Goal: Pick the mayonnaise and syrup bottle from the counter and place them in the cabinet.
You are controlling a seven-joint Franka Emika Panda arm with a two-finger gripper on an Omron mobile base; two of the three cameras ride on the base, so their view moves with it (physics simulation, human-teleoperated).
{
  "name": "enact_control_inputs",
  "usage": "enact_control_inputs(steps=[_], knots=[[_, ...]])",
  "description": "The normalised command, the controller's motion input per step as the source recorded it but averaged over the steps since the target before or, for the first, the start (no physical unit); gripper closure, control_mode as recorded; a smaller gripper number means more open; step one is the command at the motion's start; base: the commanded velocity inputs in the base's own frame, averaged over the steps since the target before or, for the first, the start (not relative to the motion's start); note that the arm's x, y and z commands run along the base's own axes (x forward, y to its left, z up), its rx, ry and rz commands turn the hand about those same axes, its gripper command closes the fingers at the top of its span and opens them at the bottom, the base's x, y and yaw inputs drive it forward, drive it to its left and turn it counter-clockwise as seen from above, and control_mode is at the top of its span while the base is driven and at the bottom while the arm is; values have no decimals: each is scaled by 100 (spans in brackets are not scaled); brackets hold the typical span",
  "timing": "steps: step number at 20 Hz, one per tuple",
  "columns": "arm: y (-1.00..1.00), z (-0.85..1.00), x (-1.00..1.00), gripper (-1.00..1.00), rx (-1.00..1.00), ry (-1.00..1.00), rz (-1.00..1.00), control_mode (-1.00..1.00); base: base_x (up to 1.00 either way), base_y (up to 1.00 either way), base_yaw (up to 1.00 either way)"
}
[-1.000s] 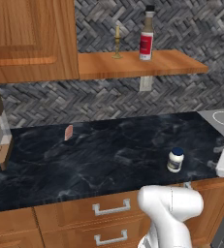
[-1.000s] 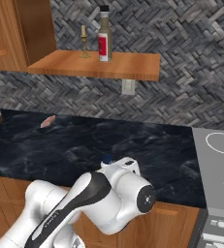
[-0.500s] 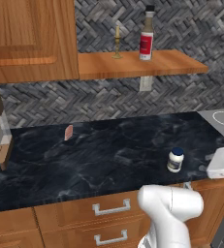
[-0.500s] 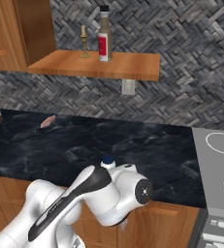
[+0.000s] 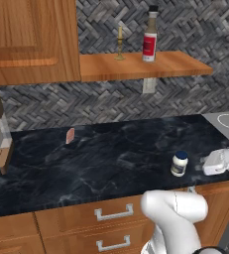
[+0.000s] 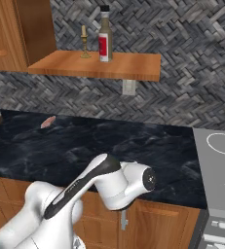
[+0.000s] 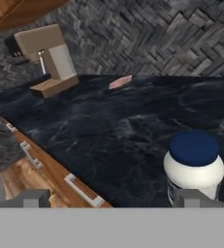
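shelf right of syrup bottle [image 5: 149, 40]: free | candlestick [image 5: 119, 43]: left

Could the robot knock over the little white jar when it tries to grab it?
Maybe. In the hand view the jar sits off toward one fingertip, not centred, so closing might push it over. It also stands near the counter front edge, so a nudge could send it off. On the shelf, the bottle and candlestick could be bumped later.

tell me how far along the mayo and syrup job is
About half done. The syrup bottle already stands on the cabinet shelf beside a candlestick. The mayonnaise is still on the counter; in the hand view it sits just ahead of the tool, not yet gripped. Left: grasp the jar and shelve it.
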Motion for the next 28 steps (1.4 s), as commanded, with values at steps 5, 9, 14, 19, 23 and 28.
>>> enact_control_inputs(steps=[5, 9, 14, 19, 23, 28], knots=[[-13, -13, 34, -100, 10, 4, 6, -100, 0, 0, 0], [-5, -14, 19, -100, 7, 0, 3, -100, 0, 0, 0], [-2, -9, 6, -100, 1, -5, 0, -100, 0, 0, 0], [0, 0, 0, -100, 0, 0, 0, -100, 0, 0, 0], [0, 0, 0, -100, 0, -8, 0, -100, 0, 0, 0], [6, -3, 4, -100, 0, -10, 0, -100, 0, 0, 0]])
